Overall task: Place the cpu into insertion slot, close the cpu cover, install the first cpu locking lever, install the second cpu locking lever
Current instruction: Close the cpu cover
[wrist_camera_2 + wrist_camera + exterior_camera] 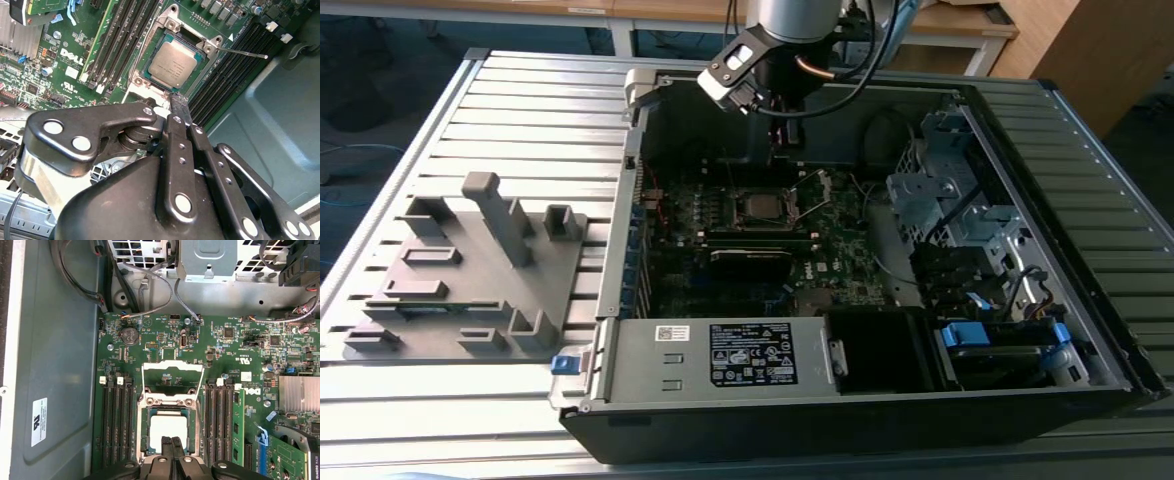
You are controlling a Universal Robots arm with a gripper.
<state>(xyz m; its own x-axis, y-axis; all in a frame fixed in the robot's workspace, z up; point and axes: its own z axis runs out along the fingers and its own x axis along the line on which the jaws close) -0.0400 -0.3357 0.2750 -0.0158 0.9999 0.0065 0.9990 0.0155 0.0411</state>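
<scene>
**Ana:** Where does the cpu (172, 65) lie?

**Ben:** Flat in the insertion slot (185, 40), silver top up. As far as both wrist views show, it sits square to the socket's rim, so the first step looks done.

**Ana:** And the cpu cover (172, 365)?

**Ben:** Open. In the first wrist view its shiny frame is swung back on the hinge, on the side of the socket away from the gripper (179, 100). The motherboard (235, 347) shows through its window. One thin locking lever (242, 52) juts from a socket corner across the memory slots (220, 80), unlatched.

**Ana:** What about the arm itself?

**Ben:** The gripper hangs low inside the computer case (1067, 130), which stands on the slatted counter (534, 110). Its jaws are pressed together, tip against tip, with nothing between them. The tips are in the air above the socket. They do not touch the metal there.

**Ana:** So which step is in hand?

**Ben:** Closing the cover, by the look of it. That calls for reaching across the chip to the open frame and swinging it down on its hinge. The tips must not drag over the cpu or nudge it in the slot. The lever also has to stay out of the frame's path.
</scene>
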